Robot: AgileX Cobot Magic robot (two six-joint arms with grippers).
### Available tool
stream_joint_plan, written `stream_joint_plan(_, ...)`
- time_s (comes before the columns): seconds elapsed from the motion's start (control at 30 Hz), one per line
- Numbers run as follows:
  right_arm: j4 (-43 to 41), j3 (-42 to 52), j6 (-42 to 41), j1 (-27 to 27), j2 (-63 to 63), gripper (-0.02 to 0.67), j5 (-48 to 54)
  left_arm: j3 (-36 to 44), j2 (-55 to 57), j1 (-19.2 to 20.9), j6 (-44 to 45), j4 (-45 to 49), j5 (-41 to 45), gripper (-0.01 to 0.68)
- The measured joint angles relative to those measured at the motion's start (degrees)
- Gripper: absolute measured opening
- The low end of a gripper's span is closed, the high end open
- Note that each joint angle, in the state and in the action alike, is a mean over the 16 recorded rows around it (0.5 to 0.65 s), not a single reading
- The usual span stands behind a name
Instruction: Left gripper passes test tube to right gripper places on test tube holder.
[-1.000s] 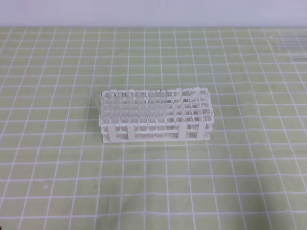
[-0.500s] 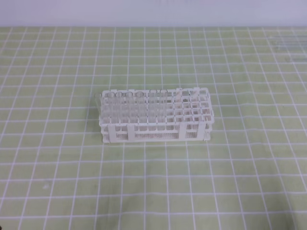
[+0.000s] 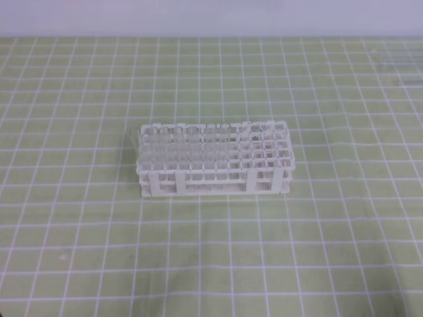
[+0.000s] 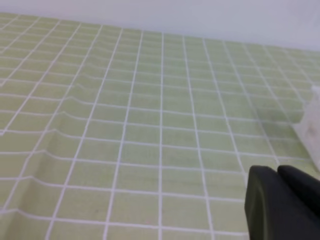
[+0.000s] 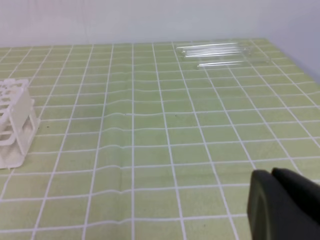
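The white test tube holder stands at the middle of the green gridded mat, with several clear tubes upright in its left half. Its corner shows at the left of the right wrist view and at the right edge of the left wrist view. A few loose clear test tubes lie flat at the mat's far right. My left gripper hangs low over bare mat, fingers pressed together, holding nothing. My right gripper is likewise shut and empty. Neither gripper appears in the exterior high view.
The green mat with its white grid covers the whole table up to a pale wall at the back. It ripples slightly in both wrist views.
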Motion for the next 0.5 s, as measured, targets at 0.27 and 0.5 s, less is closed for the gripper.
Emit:
stream_joint_plan(0.27, 0.00, 0.00, -0.03, -0.01, 0.00, -0.002, -0.05, 0.07, 0.04, 0.00, 21.48, -19.78, 0.22, 0.001)
stream_joint_plan(0.5, 0.00, 0.00, -0.03, -0.05, 0.00, -0.002, -0.07, -0.04, -0.03, 0.00, 39.07, -37.84, 1.97, 0.001)
